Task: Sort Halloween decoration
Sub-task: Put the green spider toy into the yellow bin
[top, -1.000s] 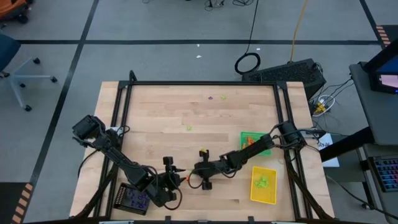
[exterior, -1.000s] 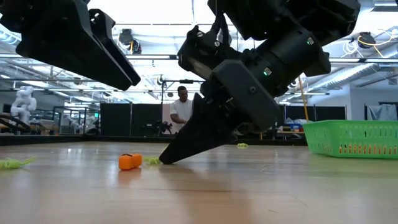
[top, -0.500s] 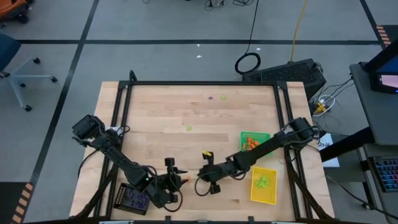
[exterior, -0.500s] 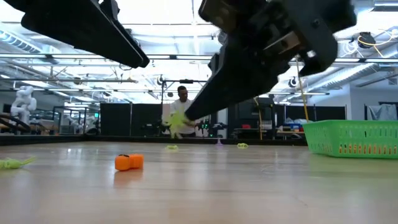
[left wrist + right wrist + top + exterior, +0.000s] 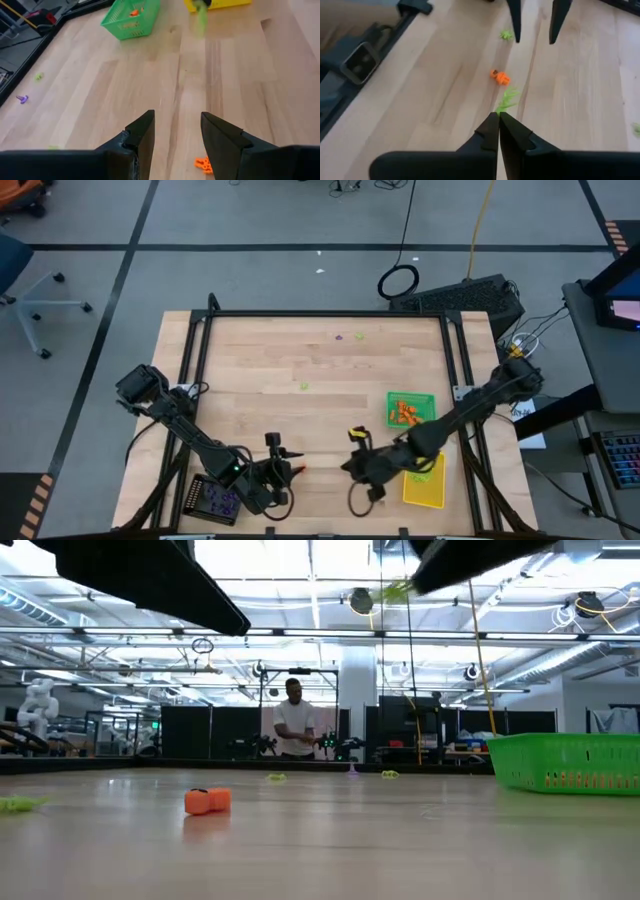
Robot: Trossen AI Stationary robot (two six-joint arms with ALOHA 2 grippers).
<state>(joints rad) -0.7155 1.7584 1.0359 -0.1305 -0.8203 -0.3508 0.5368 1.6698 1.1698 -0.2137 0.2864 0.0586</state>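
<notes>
Tabletop green tray (image 5: pixel 411 408) holds orange trinkets (image 5: pixel 403 414).

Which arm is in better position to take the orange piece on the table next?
Left: the left gripper is open with the orange trinket just below it, while the right gripper is shut on a lime green trinket.

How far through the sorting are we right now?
Partly done: orange pieces lie in the green tray, lime ones in the yellow tray. In hand: the right gripper is shut on a lime trinket, lifted off the table. Left: an orange trinket near the open left gripper, and strays at the far edge.
</notes>
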